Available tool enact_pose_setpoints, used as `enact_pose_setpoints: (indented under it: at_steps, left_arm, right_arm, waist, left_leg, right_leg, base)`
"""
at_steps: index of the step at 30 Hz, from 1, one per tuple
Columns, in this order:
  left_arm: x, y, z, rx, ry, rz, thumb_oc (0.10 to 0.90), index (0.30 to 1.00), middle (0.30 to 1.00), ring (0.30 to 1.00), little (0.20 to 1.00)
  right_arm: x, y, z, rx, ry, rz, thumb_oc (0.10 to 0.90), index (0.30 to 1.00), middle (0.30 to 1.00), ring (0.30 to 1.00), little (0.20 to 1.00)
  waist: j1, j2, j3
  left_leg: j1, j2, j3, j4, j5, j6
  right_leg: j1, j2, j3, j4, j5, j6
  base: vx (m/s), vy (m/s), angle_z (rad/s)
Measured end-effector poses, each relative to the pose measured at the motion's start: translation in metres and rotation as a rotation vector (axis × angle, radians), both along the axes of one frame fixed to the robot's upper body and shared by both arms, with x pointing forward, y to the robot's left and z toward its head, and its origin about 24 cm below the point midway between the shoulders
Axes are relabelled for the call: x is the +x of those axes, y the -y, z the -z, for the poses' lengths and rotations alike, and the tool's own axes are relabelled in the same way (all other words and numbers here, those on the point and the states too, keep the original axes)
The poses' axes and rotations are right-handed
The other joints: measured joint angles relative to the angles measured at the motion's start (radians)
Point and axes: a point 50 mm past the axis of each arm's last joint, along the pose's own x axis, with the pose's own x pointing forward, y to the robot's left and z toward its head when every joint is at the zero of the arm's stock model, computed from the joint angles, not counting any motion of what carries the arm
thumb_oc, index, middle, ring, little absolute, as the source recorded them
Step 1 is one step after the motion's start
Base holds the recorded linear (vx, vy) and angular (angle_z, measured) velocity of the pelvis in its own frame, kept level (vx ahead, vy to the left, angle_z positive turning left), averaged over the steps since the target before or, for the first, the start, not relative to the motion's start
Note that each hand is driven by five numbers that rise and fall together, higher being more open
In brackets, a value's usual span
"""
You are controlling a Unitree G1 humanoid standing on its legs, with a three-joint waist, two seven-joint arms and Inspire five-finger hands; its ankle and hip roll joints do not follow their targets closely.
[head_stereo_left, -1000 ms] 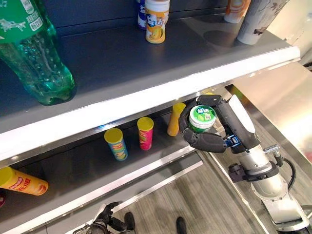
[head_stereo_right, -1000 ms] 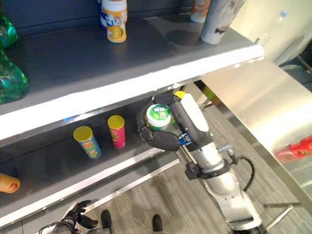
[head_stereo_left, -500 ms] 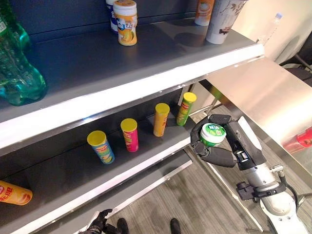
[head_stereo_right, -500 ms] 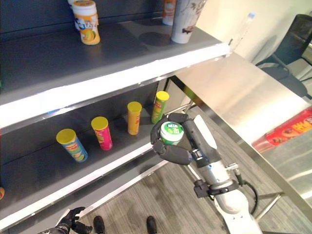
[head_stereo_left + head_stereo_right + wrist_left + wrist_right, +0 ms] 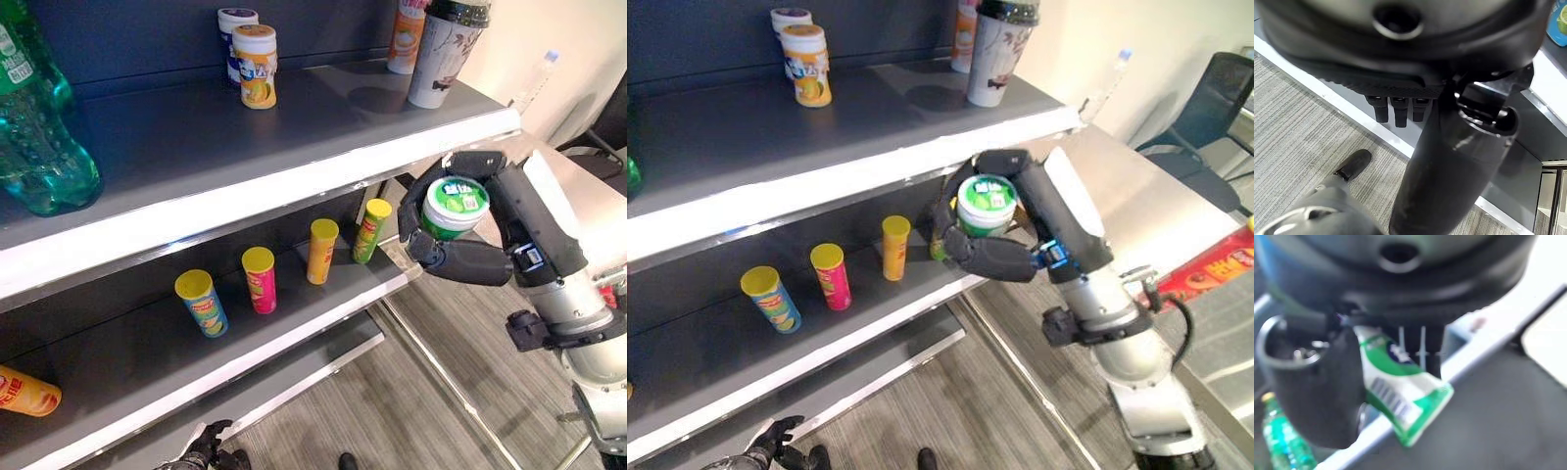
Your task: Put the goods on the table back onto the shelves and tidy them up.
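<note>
My right hand (image 5: 509,240) is shut on a white canister with a green lid (image 5: 453,206), held upright in the air. It hangs just in front of the upper shelf's white front edge (image 5: 294,181), near the shelf's right end. In the right wrist view the thumb (image 5: 1317,387) and fingers wrap the canister's green and white label (image 5: 1400,391). My left hand (image 5: 201,450) hangs low near the floor with relaxed fingers (image 5: 1396,110), holding nothing.
The upper shelf carries a green bottle (image 5: 39,127), two small canisters (image 5: 255,64) and a tall cup (image 5: 446,49). Several tube cans (image 5: 260,279) stand on the lower shelf and one more stands at its left (image 5: 24,390). A steel table (image 5: 1136,186) with a red pack (image 5: 1215,269) stands at the right.
My right hand has lifted the canister a little, near the upper shelf's edge. The whole view has also shifted.
</note>
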Motion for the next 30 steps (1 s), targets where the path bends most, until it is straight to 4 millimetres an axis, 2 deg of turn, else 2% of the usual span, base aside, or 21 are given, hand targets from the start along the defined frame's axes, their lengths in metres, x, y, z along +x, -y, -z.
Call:
enact_pose_setpoints:
  at_steps: [4, 8, 13, 20, 24, 30]
  left_arm:
    - [0.000, 0.005, 0.001, -0.005, -0.010, 0.027, 0.800, 0.900, 0.900, 0.900, 0.900]
    - [-0.001, 0.008, 0.003, -0.010, -0.020, 0.034, 0.800, 0.900, 0.900, 0.900, 0.900]
    - [-0.001, 0.010, 0.004, -0.014, -0.027, 0.043, 0.800, 0.900, 0.900, 0.900, 0.900]
    - [-0.002, 0.008, 0.004, -0.008, -0.034, 0.036, 0.800, 0.900, 0.900, 0.900, 0.900]
    - [0.000, 0.006, 0.004, -0.002, -0.037, 0.036, 0.800, 0.900, 0.900, 0.900, 0.900]
    - [-0.001, 0.004, 0.004, -0.005, -0.038, 0.014, 0.800, 0.900, 0.900, 0.900, 0.900]
  right_arm:
    - [0.003, -0.011, -0.017, -0.048, 0.049, -0.064, 0.400, 0.300, 0.300, 0.300, 0.300]
    - [0.014, -0.030, -0.029, -0.061, 0.063, -0.164, 0.400, 0.300, 0.300, 0.300, 0.300]
    - [0.025, -0.051, -0.029, -0.118, 0.018, -0.240, 0.400, 0.300, 0.300, 0.300, 0.300]
    - [0.049, -0.057, -0.037, -0.176, -0.025, -0.206, 0.400, 0.300, 0.300, 0.300, 0.300]
    - [0.063, -0.058, -0.046, -0.119, -0.033, -0.184, 0.400, 0.300, 0.300, 0.300, 0.300]
    - [0.079, -0.056, -0.046, -0.061, -0.062, -0.125, 0.400, 0.300, 0.300, 0.300, 0.300]
  waist:
    - [0.004, 0.005, -0.003]
    - [0.007, 0.004, -0.010]
    - [0.056, -0.010, -0.035]
    - [0.068, -0.018, -0.040]
    - [0.073, -0.022, -0.041]
    - [0.088, -0.030, -0.042]
  left_leg:
    - [0.007, 0.000, -0.004, 0.000, 0.000, 0.000]
    - [0.017, 0.000, -0.010, 0.000, 0.000, 0.000]
    - [0.013, -0.003, -0.033, 0.000, 0.000, -0.001]
    - [0.010, -0.012, -0.052, 0.000, -0.003, 0.003]
    - [0.012, -0.017, -0.050, 0.000, -0.004, 0.005]
    - [0.013, -0.018, -0.049, 0.000, -0.004, 0.005]
  right_leg:
    - [0.010, 0.000, -0.003, 0.000, -0.001, -0.001]
    - [0.024, 0.000, -0.010, -0.001, -0.010, -0.007]
    - [0.033, -0.001, -0.031, -0.001, -0.018, -0.008]
    - [0.043, -0.010, -0.054, 0.000, -0.017, -0.009]
    - [0.044, -0.014, -0.053, 0.000, -0.016, -0.010]
    - [0.044, -0.015, -0.053, 0.000, -0.016, -0.011]
  base:
    - [0.00, 0.003, 0.01]
    - [0.00, 0.011, 0.07]
    - [0.00, 0.022, 0.13]
    - [0.01, 0.014, 0.08]
    - [0.00, 0.000, 0.00]
    - [0.01, 0.002, 0.00]
